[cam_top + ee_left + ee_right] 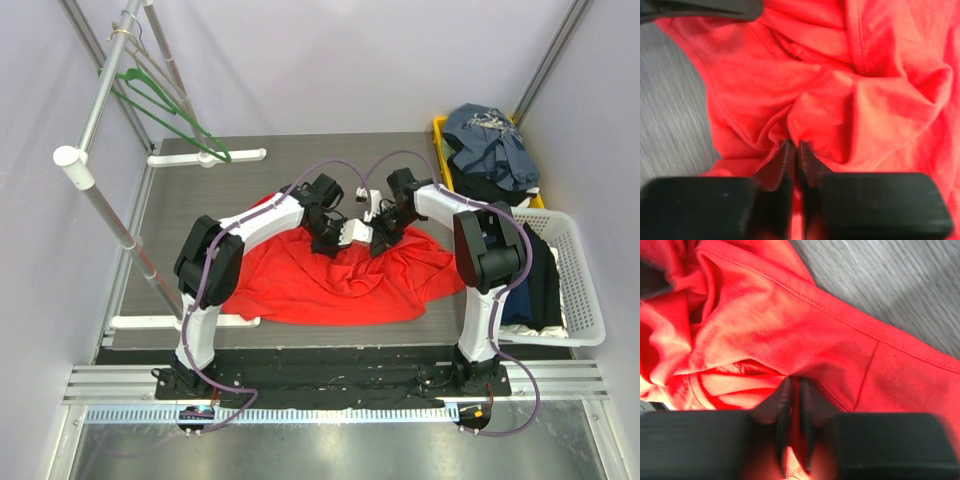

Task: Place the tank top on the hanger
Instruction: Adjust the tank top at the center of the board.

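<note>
The red tank top [330, 275] lies crumpled on the dark table. Both grippers meet over its far middle. My left gripper [332, 240] is shut on a pinched fold of the tank top [840, 100], with red cloth squeezed between its fingertips [786, 152]. My right gripper [378, 240] is likewise shut on the tank top [790, 330], gripping it at a hemmed edge close to a seam. The green hanger [165, 115] hangs by its hook from the rack rail at the far left, away from both arms.
A metal clothes rack [95, 180] with white feet [205, 157] stands along the left side. A yellow bin [440, 135] holding dark blue clothes [490, 140] and a white basket [575, 270] of dark garments sit on the right.
</note>
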`<state>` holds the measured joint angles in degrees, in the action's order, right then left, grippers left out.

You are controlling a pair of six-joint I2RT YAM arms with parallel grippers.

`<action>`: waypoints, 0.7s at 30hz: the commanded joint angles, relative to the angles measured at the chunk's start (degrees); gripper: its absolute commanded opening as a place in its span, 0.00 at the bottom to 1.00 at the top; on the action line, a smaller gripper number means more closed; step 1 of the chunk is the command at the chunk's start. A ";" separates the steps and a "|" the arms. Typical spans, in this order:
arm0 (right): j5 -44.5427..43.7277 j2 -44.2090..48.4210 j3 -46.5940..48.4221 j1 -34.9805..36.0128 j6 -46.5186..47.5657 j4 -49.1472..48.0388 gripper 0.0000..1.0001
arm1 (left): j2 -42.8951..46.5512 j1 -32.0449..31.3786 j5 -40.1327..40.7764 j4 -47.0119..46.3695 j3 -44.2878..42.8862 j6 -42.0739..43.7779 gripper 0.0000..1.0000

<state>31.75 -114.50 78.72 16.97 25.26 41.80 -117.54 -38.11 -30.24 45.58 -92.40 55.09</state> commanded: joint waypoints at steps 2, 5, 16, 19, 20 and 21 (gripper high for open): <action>-0.02 0.68 -0.14 -1.41 -0.38 -0.32 0.06 | 2.65 -0.30 2.02 -2.86 1.25 -1.91 0.00; -0.89 2.61 0.56 -2.56 -0.82 -0.93 0.01 | 5.46 0.05 4.74 -5.14 2.48 -2.62 0.00; -4.77 8.15 13.20 -10.02 -5.82 -7.16 0.01 | 16.81 7.87 21.36 -19.30 -1.28 -12.46 0.00; -1.08 10.87 13.66 -11.17 -8.46 -10.24 0.01 | 19.79 9.72 21.28 -19.13 -1.82 -13.43 0.00; 0.14 12.53 13.22 -11.52 -8.90 -10.86 0.01 | 20.85 9.81 20.75 -18.52 -1.38 -13.87 0.00; 1.29 13.33 12.61 -11.52 -8.73 -10.95 0.01 | 21.90 9.81 19.96 -17.82 0.01 -14.22 0.00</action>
<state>28.60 -108.03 90.02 5.96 19.27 35.31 -100.97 -28.80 -11.40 29.87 -92.42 43.81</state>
